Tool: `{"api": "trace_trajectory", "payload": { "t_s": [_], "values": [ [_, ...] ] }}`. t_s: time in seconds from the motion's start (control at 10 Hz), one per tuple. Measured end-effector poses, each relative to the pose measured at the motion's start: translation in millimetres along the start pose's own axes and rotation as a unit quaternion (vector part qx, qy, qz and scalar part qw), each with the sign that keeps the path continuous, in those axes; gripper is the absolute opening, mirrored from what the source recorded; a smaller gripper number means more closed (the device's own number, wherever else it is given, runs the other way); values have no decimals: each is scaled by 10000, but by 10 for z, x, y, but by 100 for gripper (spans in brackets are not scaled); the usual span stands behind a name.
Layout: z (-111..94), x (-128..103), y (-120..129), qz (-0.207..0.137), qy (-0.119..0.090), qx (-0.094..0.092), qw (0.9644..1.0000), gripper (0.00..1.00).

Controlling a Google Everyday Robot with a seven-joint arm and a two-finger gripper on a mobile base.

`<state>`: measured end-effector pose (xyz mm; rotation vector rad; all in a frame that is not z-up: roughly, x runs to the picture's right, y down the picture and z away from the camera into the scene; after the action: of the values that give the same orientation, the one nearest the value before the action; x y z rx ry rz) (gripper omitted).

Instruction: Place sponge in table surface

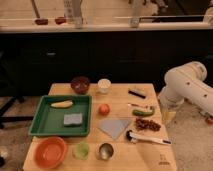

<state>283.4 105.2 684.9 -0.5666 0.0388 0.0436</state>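
The gripper [168, 116] hangs high off the right edge of the table surface [120, 156], beneath the bulky white arm [186, 86], its jaws spread wide and nothing held between them. The sponge [73, 119] lies flat in the green tray [39, 121] on the left side of the table, well apart from the gripper, with a banana [61, 104] just behind it in the same tray. A flat grey-blue cloth [114, 127] lies on the bare wood to the tray's right, near a red fruit [104, 109].
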Motion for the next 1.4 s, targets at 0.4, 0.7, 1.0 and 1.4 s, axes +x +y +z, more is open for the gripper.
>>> {"api": "trace_trajectory", "payload": {
  "t_s": [0.4,0.7,1.0,1.4],
  "values": [
    [78,-271,247,-243,-219,26,9995,80],
    [149,-864,483,-430,-403,50,9982,80],
    [165,-1399,556,-572,-498,59,9971,80],
    [153,-2097,502,-642,-466,56,9968,80]
  ]
}}
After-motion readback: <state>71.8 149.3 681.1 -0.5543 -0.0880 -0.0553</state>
